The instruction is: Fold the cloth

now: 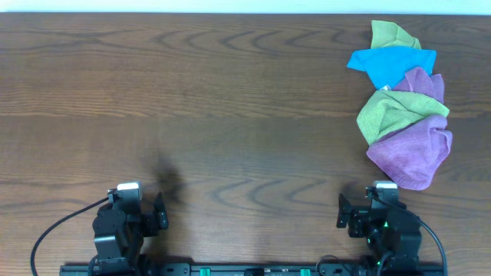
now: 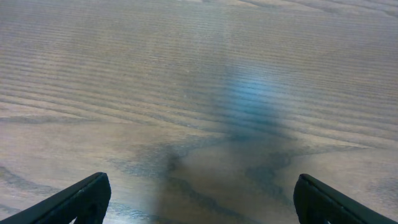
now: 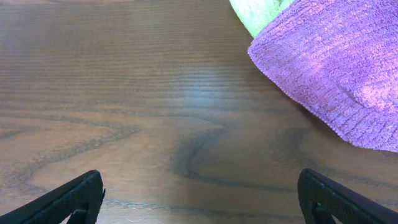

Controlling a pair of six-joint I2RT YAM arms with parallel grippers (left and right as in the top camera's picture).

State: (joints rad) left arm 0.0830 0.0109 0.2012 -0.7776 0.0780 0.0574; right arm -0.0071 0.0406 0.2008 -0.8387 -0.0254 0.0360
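Observation:
The lilac-purple cloth point(image 1: 410, 153) lies crumpled at the near end of a pile at the table's right side. It also fills the upper right of the right wrist view point(image 3: 336, 68). I see no tag on it. My right gripper point(image 1: 376, 203) point(image 3: 199, 183) is open and empty at the near edge, just short of and left of the cloth. My left gripper point(image 1: 138, 201) point(image 2: 199, 186) is open and empty at the near left, over bare wood.
Behind the cloth the pile holds a green cloth point(image 1: 391, 113) point(image 3: 258, 12), a second smaller purple cloth point(image 1: 424, 83), a blue cloth point(image 1: 387, 63) and another green cloth point(image 1: 391, 34). The wooden table point(image 1: 192, 100) spreads left of the pile.

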